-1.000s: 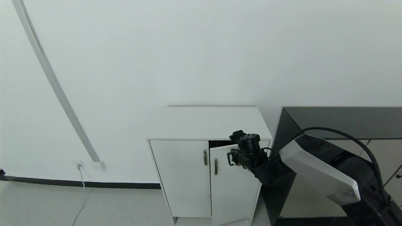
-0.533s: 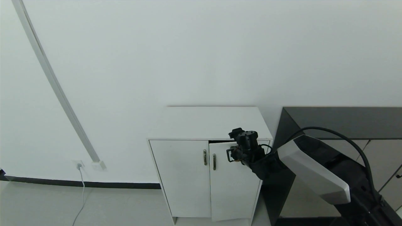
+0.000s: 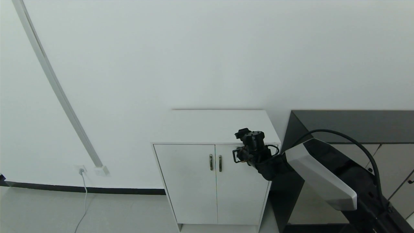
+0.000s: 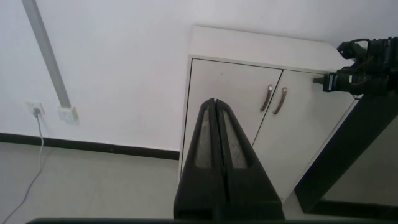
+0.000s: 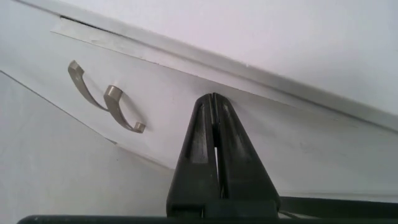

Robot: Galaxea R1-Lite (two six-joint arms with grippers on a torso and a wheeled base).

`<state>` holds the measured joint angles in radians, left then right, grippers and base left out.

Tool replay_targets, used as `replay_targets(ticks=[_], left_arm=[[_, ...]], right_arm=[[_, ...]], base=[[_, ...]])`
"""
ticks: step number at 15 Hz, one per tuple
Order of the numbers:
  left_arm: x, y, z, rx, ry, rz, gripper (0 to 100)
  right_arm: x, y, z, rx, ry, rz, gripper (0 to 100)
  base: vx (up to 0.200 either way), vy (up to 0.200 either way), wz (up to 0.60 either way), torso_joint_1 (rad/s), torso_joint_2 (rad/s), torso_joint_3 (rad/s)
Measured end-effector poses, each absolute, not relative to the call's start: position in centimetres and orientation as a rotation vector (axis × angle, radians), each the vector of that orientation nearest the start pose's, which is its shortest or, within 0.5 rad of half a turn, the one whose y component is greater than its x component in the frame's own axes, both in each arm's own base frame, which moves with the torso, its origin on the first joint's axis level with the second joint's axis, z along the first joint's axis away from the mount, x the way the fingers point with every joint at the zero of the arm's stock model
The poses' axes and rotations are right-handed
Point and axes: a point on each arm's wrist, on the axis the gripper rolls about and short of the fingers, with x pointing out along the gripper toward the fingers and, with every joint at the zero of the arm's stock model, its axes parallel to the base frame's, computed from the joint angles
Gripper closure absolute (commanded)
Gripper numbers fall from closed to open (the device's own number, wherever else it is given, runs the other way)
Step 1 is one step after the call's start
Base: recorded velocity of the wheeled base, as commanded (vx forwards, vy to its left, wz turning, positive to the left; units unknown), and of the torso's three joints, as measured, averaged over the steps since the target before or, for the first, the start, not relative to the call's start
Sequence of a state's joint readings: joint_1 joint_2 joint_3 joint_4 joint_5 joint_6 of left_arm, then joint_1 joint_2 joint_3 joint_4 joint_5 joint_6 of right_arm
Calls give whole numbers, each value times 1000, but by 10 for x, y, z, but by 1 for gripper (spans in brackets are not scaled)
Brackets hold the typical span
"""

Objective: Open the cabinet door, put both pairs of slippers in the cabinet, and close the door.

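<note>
The cabinet (image 3: 213,129) stood against the far wall, white and low. Its left door (image 3: 184,184) lay flush with the frame, but the right door stood very slightly proud, and a thin dark gap showed at its top edge near the middle seam. With the doors nearly shut, whatever sat inside was hidden.

Two slim, curved metal handles met at the seam, the left handle (image 3: 211,162) just beside the right handle (image 3: 220,163). The doors looked like light, stiff panels that would swing freely on side hinges. A flat push on the face would probably be enough to seat one. To open one, the handle was the only real hold. It was smooth and narrow, so a pinch across its middle or a hook behind the bow seemed safest against slipping.

The right gripper (image 5: 214,98) had its fingers pressed together, holding nothing. Its tips were at the upper face of the right door, right of the handles, though actual contact could not be confirmed. The left gripper (image 4: 215,102) was likewise closed and empty, held nearer and well apart from the cabinet.

A dark cabinet (image 3: 349,126) stood just to the right. A wall socket (image 3: 81,170) was on the wall to the left.
</note>
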<state>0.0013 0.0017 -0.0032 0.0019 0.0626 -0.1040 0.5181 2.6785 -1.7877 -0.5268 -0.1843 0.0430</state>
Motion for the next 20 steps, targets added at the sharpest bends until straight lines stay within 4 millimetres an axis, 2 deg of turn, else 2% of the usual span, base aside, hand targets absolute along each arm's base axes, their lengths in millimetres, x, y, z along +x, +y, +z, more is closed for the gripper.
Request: replay_targets(ticks=[13,16,20], left_arm=[[-23,1,76,-105,-2,63,100],[-23,1,76,-105,-3,64,100],[-23,1,76,-104,-2,63,100]], right_arm=[[469,261,8,-84,355,308,100],[459,255,3,-86,375,301,100],[434,242,2,-92,386,299,100]], base=[[0,0,0,0,0,0],[0,0,0,0,0,0],[0,0,0,0,0,0]])
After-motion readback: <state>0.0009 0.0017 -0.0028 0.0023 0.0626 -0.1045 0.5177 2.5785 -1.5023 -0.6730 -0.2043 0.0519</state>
